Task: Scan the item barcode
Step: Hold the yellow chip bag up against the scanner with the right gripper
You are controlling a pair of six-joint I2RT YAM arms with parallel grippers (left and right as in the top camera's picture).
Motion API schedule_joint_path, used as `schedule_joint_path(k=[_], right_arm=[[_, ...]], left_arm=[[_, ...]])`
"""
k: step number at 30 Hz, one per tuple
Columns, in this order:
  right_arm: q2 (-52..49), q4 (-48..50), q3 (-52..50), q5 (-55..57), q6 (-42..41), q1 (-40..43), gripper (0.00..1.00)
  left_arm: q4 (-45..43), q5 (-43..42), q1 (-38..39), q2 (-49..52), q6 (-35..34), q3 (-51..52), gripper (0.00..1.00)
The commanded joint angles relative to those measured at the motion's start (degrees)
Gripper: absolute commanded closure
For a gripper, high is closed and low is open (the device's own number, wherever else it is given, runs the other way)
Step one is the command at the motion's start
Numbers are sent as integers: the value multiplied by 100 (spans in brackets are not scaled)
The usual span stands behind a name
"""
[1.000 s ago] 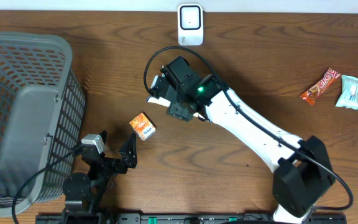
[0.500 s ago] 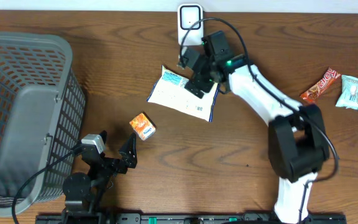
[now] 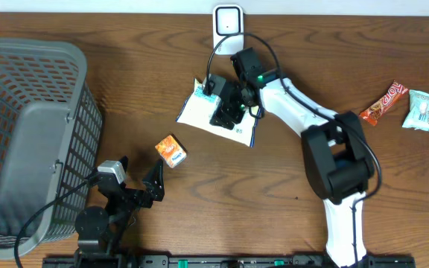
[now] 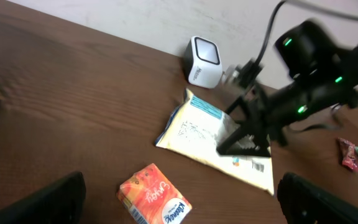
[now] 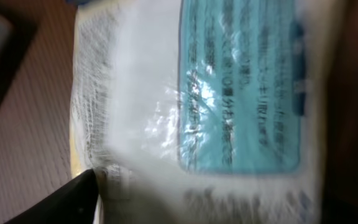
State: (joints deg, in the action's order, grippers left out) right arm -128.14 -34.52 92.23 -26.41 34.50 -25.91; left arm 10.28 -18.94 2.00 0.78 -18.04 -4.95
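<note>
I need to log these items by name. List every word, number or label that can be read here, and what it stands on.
No text here can be read for certain.
orange box: white slanted lettering, too blurred to read.
white pouch: rows of small print, some on a blue ground, all blurred even in the right wrist view.
snack bar: lettering too small to read.
teal packet: print too small to read.

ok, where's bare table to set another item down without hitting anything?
Free: bare wood between the basket and the white pouch, and the stretch between the orange box and the right arm. Crowded: scanner, pouch and right gripper bunch together up top; snacks sit at the right edge.
</note>
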Motion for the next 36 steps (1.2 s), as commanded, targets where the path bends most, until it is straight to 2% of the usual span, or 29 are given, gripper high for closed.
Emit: schedule_joint_path(k=[1, 3, 5, 6, 9, 14, 18, 24, 30, 36], right_arm=[[-431, -162, 7, -52, 55, 15, 24], [-485, -282, 7, -52, 166, 9, 43], [-479, -435, 31, -28, 236, -2, 74], [-452, -564, 81, -26, 247, 0, 83], [-407, -1108, 413, -28, 247, 0, 99], [-258, -2031, 1292, 39, 245, 4, 99], [-63, -2208, 1799, 435, 229, -11, 99], [557, -2011, 1888, 1768, -177, -278, 99], [1364, -2081, 1880, 3418, -385, -968, 99], [1982, -2931, 1878, 2839, -514, -1421, 98]], left_arm=[[37, 35, 11, 22, -28, 76, 2], [39, 35, 13, 22, -28, 76, 2], [39, 33, 13, 22, -28, 76, 2], [39, 33, 13, 22, -28, 76, 2], [37, 35, 13, 22, -28, 76, 2], [37, 35, 13, 22, -28, 76, 2], [37, 35, 13, 22, -28, 76, 2], [37, 35, 13, 22, -28, 76, 2], [37, 33, 11, 22, -28, 76, 2], [37, 35, 13, 22, -28, 76, 2]])
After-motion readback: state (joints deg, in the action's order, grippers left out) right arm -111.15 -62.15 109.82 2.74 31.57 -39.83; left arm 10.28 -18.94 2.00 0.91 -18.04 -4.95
